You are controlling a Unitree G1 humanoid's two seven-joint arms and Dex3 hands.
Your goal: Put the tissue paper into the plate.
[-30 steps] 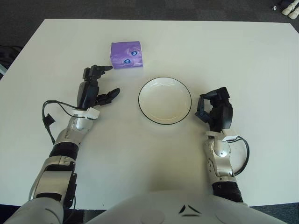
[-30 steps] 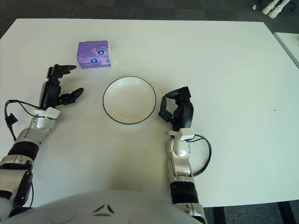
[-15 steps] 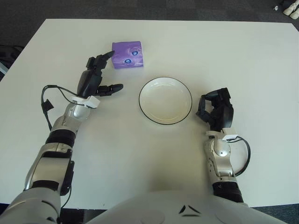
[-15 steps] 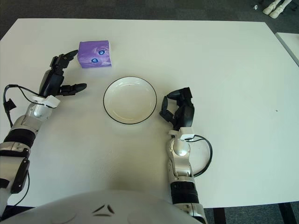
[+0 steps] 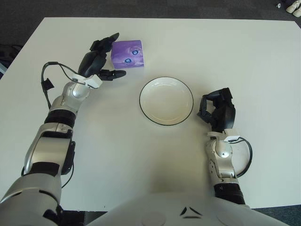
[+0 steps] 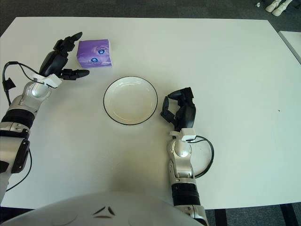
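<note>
Tissue pack [image 5: 127, 54]: purple, flat on white tabletop [image 5: 244, 52], far-left area, well apart from plate [image 5: 166, 100]. Not in plate.

Left hand [image 5: 99, 60]: just beside pack's left edge; fingers [image 5: 111, 39] spread, holding nothing. One finger points past pack's upper-left corner, another is held well above tabletop, in view below pack's lower-left corner. Contact w/ pack: can't tell.

Plate: white, dark rim, mid-tabletop, nothing in it.

Right hand [image 5: 217, 109]: near plate's right side, apart from rim; fingers curled, holding nothing. Black cable [image 5: 244, 160] loops by its wrist.

View diffs: right eye shows strip of second tabletop [image 6: 292, 43] at far right edge; left eye doesn't. Left eye shows dark object [image 5: 5, 52] on floor beyond left tabletop edge; right eye doesn't. White items [image 6: 273, 5] on floor at top right in both.
</note>
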